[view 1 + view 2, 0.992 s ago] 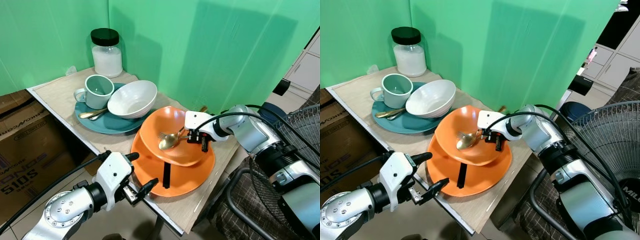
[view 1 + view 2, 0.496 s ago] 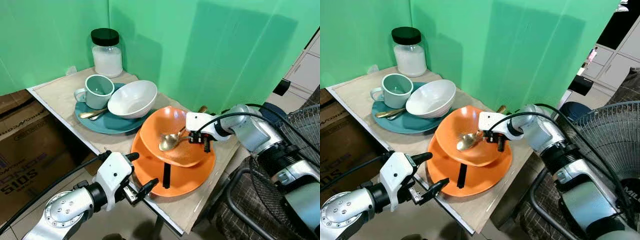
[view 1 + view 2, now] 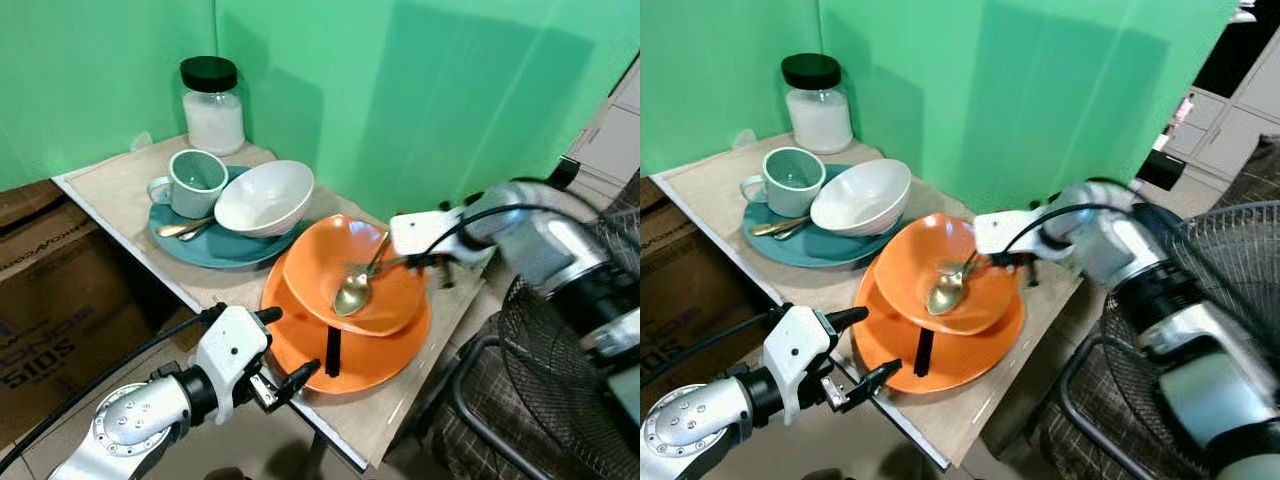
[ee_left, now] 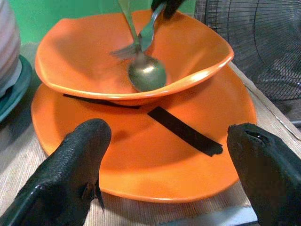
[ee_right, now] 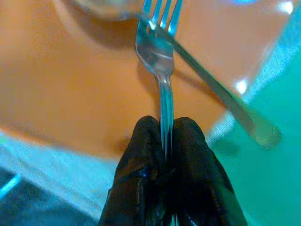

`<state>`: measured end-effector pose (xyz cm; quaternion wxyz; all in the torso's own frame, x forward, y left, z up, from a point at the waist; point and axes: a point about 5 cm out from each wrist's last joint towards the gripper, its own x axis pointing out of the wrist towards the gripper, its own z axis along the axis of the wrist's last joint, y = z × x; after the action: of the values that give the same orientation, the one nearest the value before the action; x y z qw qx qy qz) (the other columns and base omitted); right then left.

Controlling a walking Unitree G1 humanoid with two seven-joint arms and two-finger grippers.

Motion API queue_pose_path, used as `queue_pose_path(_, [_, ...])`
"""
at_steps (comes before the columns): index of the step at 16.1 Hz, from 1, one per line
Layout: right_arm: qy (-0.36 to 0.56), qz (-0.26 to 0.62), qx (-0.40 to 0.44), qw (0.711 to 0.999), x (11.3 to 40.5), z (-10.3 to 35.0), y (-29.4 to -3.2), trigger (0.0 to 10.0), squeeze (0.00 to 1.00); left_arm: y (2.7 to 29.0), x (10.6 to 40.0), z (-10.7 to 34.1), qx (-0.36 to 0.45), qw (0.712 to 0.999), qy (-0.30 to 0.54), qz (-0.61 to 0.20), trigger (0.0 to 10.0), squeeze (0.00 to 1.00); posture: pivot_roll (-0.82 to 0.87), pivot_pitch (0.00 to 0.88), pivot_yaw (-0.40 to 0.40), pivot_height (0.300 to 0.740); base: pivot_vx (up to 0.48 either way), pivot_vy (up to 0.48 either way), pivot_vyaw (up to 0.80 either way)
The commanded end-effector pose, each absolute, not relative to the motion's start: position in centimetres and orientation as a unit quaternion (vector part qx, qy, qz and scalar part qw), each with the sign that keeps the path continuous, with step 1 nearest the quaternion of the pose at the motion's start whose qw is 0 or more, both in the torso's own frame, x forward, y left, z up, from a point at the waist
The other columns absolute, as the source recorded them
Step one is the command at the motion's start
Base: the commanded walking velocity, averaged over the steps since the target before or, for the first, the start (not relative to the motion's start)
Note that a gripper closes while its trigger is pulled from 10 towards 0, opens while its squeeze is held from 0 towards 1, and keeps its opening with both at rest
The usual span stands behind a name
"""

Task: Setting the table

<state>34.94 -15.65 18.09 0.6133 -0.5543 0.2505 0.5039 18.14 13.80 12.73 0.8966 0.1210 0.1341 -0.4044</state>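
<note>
The right gripper point(image 5: 162, 141) has its jaws clenched on the handle of a silver fork point(image 5: 160, 56), whose tines reach into the orange bowl point(image 3: 325, 255) and cross a gold spoon point(image 3: 352, 293) lying there. That bowl sits on an orange plate point(image 3: 385, 355) at the near edge of the worktop point(image 3: 110, 185). At about seven o'clock from the plate, the left gripper point(image 3: 285, 345) hovers with jaws released. Towards ten o'clock, a teal plate point(image 3: 215, 247) carries a mug point(image 3: 195, 183) and a white bowl point(image 3: 265, 197), with a jar point(image 3: 212, 105) behind.
</note>
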Motion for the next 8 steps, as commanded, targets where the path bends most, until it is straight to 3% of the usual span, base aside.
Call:
queue_pose_path(1, [0.243,0.497,-0.577,0.601,35.0,19.1,-15.8,0.0,0.0,13.6,18.2,12.7,0.125,0.894,0.132,-0.409,10.0,0.0,0.1,0.0,-0.107,0.74,0.0,0.0,0.0])
queue_pose_path(8, [0.26,0.463,-0.649,0.545,34.9,19.7,-17.3,0.0,0.0,13.6,18.3,12.5,0.127,0.891,0.139,-0.413,10.0,0.0,0.1,0.0,-0.105,0.74,0.0,0.0,0.0])
